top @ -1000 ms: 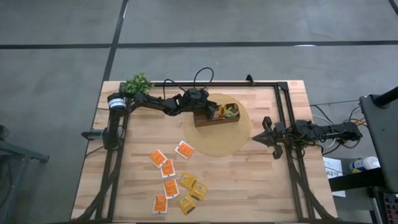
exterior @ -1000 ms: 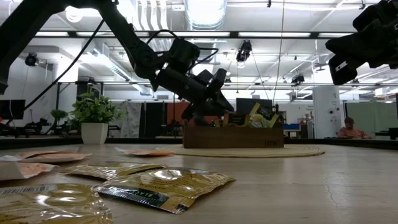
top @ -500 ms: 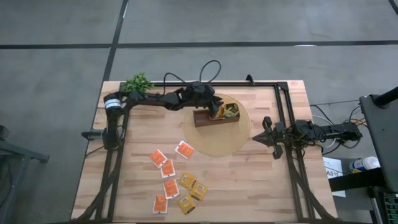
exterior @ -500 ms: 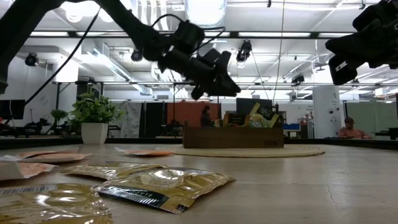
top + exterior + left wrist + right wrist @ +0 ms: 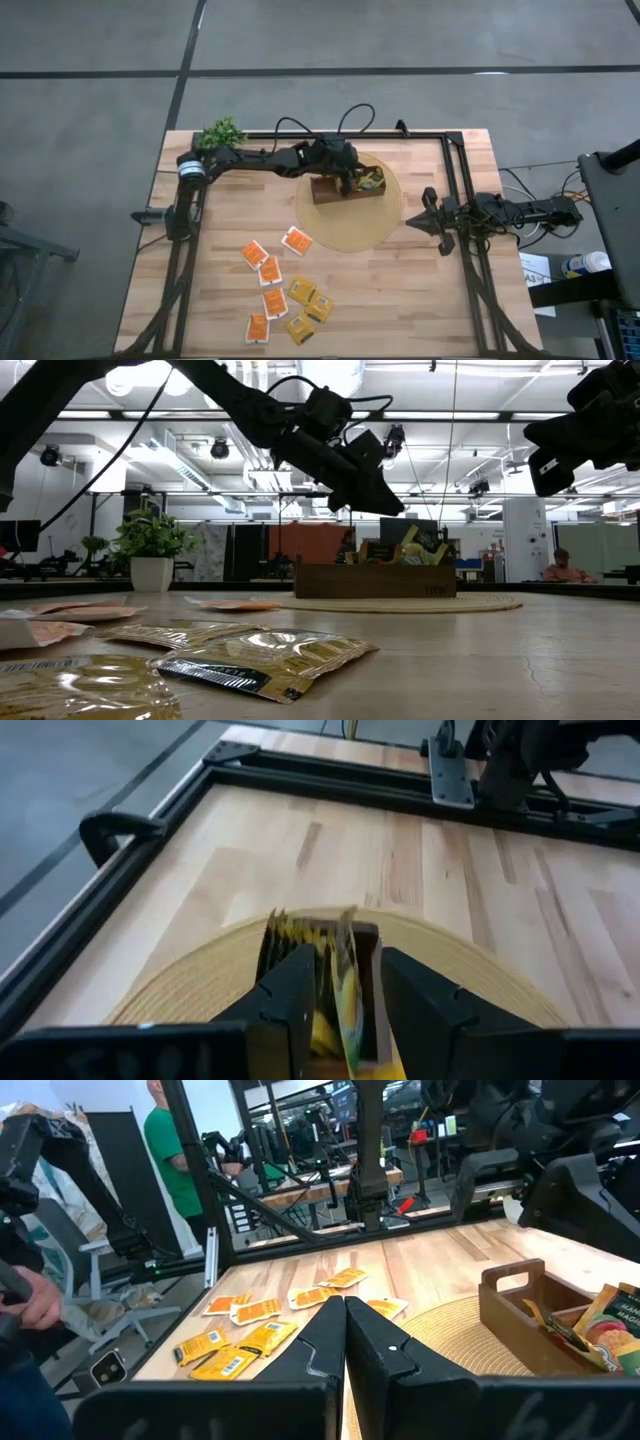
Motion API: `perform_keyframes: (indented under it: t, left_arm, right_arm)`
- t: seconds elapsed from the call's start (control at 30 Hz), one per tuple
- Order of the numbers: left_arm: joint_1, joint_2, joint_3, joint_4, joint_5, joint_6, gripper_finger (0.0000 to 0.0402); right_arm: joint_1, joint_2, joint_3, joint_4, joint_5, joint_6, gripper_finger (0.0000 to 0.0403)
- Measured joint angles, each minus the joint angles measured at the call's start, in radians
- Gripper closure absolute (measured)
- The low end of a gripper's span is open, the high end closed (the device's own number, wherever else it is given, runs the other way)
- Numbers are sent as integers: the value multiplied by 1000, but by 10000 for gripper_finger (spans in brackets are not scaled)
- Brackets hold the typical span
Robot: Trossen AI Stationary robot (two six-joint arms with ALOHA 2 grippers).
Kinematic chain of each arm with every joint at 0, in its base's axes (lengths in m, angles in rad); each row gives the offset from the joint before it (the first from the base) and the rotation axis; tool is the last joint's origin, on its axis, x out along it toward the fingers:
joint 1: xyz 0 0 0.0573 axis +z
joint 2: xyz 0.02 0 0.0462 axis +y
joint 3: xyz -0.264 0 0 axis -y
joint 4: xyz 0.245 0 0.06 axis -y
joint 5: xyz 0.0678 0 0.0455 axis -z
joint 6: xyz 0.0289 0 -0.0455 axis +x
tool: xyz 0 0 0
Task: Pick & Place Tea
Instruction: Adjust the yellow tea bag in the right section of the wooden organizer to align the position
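The left end effector [image 5: 349,180] hangs over the box [image 5: 345,188], its fingers [image 5: 288,995] part spread with a yellow sachet [image 5: 345,990] standing between them. Whether it is pinched or merely stands there among those already filed in the box cannot be told.

The risk, as I judge it, is a release from too high or off to one side. The sachet is light and flat, so it could catch on the upright ones below, tip over the box wall and land on the round mat [image 5: 385,225]. A finger dragged through the filed sachets could also pull one out.

Well in front of the left end effector, the loose orange [image 5: 255,254] and yellow [image 5: 312,300] sachets lie scattered on the worktop [image 5: 420,300], nothing covering them. A potted plant [image 5: 221,134] stands near the arm's base. The right end effector [image 5: 424,221], pressed together, waits off the mat's far side, clear of the box.
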Motion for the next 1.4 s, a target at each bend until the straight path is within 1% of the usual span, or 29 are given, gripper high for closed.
perform_keyframes:
  t: [0.1, 0.4, 1.0, 1.2, 1.4]
  left_arm:
    - [0, 31, 36, -2, 1, 1, 289]
    - [0, 109, 149, -83, 4, 9, 289]
    - [-1, 113, 150, -98, 8, 37, 289]
    - [-4, 143, 161, -100, 8, 37, 289]
    - [-5, 143, 172, -92, -2, 37, 289]
  right_arm:
    - [0, 0, 0, 0, 0, 0, 394]
    - [0, 0, 0, 0, 0, 0, 394]
    - [0, 0, 0, 0, 0, 0, 394]
    - [0, 0, 0, 0, 0, 0, 394]
    - [0, 0, 0, 0, 0, 0, 394]
